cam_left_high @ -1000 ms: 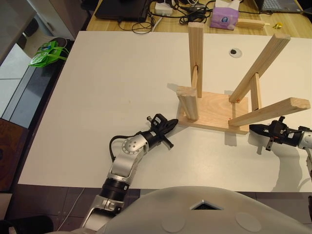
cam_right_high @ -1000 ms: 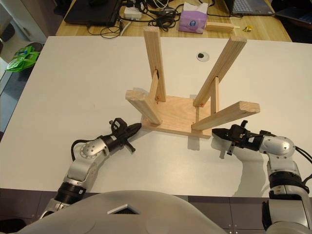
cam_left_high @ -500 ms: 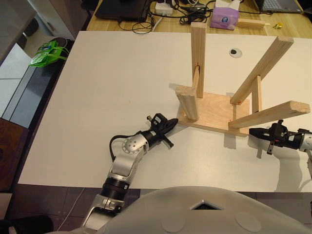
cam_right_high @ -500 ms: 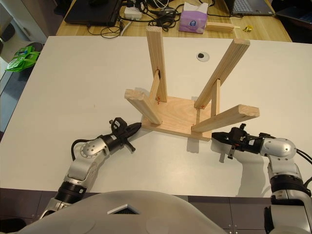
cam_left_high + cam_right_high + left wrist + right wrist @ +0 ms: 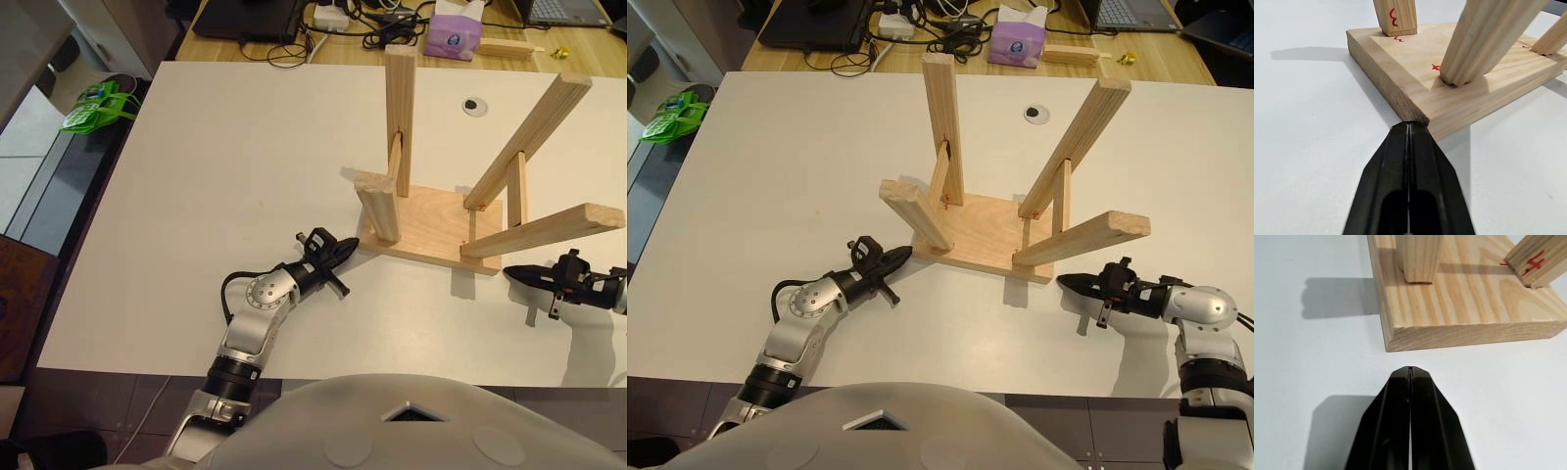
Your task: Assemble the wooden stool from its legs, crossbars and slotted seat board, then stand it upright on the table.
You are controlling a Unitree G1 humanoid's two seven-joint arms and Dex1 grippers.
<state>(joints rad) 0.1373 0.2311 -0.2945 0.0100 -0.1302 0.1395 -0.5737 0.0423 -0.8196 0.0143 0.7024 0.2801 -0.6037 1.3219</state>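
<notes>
Both shut, the left gripper (image 5: 1408, 127) touched the seat board's (image 5: 1415, 61) eight-o'clock corner and the right gripper (image 5: 1409, 372) lay near five; the rigid stool (image 5: 519, 145) probably wanted gripping by a leg (image 5: 397, 108).

Closed left tool (image 5: 1408, 128) tip against seat board (image 5: 1415, 93) corner

White table (image 5: 216, 147) across most of frame. Wooden desk (image 5: 588, 44) along top edge: laptop (image 5: 245, 18), cables (image 5: 377, 24), purple tissue box (image 5: 451, 34). Green bag (image 5: 93, 106) upper left.
</notes>
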